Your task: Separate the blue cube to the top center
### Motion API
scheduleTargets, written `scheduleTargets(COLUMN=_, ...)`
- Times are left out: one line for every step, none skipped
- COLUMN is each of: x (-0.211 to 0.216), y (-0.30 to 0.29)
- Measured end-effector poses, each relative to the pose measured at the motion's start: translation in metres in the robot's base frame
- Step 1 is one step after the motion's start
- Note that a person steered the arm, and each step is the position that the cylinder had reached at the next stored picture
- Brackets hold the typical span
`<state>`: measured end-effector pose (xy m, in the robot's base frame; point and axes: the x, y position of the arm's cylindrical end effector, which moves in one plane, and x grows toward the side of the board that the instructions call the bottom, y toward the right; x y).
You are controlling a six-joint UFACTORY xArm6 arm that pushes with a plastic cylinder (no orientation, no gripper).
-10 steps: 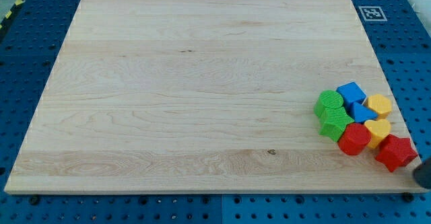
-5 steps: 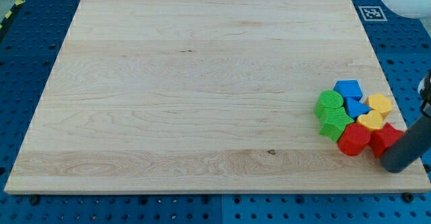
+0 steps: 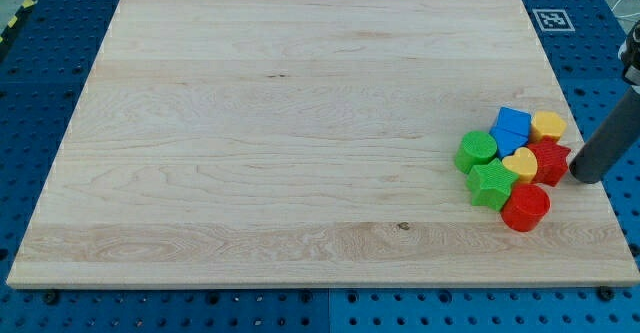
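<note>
My tip (image 3: 584, 176) sits just right of the red star (image 3: 549, 160), maybe touching it. It holds nothing. The blue cube (image 3: 512, 123) tops the pile, beside the yellow block (image 3: 547, 126).

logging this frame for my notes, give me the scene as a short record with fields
surface: wooden board on a blue pegboard
cluster: all blocks bunched near the view's right edge
blue cube: at the cluster's top, touching the yellow block
other blocks: second blue block, green cylinder, green star, yellow heart, red star, red block
my tip: just right of the red star
marker: tag at the board's top right corner
</note>
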<state>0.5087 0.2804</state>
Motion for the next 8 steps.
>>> scheduleTargets(x=-0.013, y=-0.025)
scheduleTargets(x=-0.025, y=-0.055)
scheduleTargets(x=-0.036, y=-0.08)
scheduleTargets(x=-0.047, y=-0.075)
scheduleTargets(x=-0.055, y=-0.062)
scheduleTargets(x=-0.079, y=-0.07)
scheduleTargets(x=-0.096, y=-0.088)
scheduleTargets(x=-0.087, y=-0.098)
